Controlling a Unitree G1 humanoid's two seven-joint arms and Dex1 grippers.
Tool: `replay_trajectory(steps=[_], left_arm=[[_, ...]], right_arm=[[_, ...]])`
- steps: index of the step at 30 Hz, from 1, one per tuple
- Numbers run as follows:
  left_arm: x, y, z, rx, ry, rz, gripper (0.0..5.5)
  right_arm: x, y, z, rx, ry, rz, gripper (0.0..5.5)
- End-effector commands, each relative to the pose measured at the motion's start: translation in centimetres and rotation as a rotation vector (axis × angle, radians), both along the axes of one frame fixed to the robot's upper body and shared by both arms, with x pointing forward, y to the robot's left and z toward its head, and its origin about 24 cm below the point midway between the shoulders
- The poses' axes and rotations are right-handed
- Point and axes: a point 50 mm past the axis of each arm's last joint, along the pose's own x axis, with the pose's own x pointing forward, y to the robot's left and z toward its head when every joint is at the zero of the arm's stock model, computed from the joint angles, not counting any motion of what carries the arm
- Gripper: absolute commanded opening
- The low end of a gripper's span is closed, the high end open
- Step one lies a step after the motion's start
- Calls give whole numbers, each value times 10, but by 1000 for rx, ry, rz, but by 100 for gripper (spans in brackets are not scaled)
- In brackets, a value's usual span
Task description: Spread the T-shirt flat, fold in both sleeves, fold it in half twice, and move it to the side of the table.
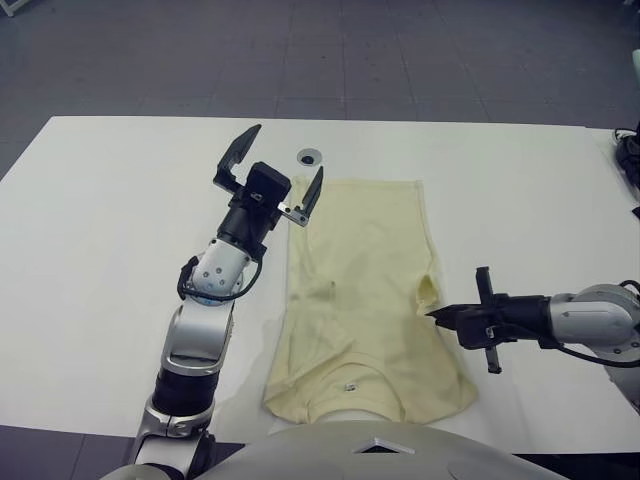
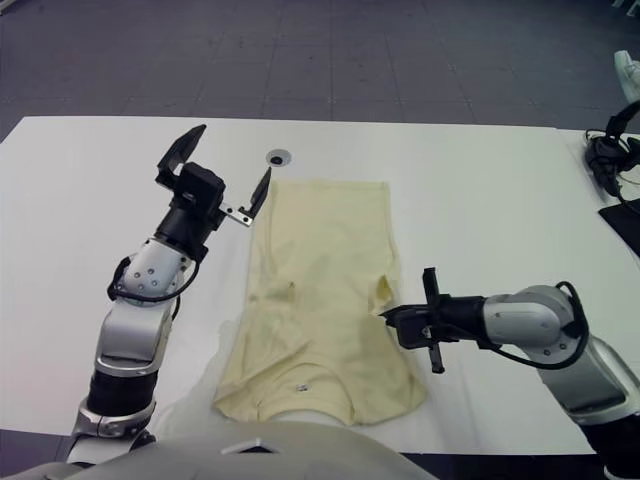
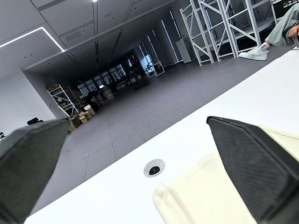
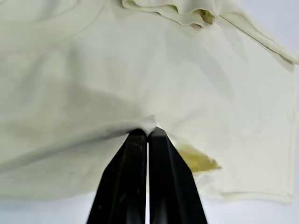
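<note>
A pale yellow T-shirt (image 1: pixel 360 290) lies lengthwise on the white table (image 1: pixel 100 220), its collar at the near edge and its hem far. Both sides look folded inward, with a pucker at the right fold (image 1: pixel 428 292). My right gripper (image 1: pixel 432 315) is low at the shirt's right edge, its fingers shut together with a pinch of fabric at their tips (image 4: pixel 147 130). My left gripper (image 1: pixel 285 152) is raised above the table by the shirt's far left corner. Its fingers are spread wide with nothing between them, and in its wrist view the shirt corner (image 3: pixel 210 196) lies below.
A round cable hole (image 1: pixel 310 155) sits in the table just beyond the shirt's far left corner. Black cables and gear (image 2: pixel 610 160) lie at the table's right edge. Bare tabletop stretches to the left and right of the shirt.
</note>
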Motion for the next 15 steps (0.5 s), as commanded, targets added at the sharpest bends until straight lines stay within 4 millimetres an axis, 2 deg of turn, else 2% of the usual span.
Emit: replay_trajectory(steps=[1, 9, 15], left_arm=[[0, -3, 0, 10, 1, -15, 540], [0, -4, -2, 14, 10, -19, 540], [0, -4, -3, 17, 16, -23, 540]], right_arm=[[6, 12, -5, -4, -4, 31, 2], [7, 22, -22, -23, 20, 36, 2], [5, 27, -27, -7, 38, 32, 2]])
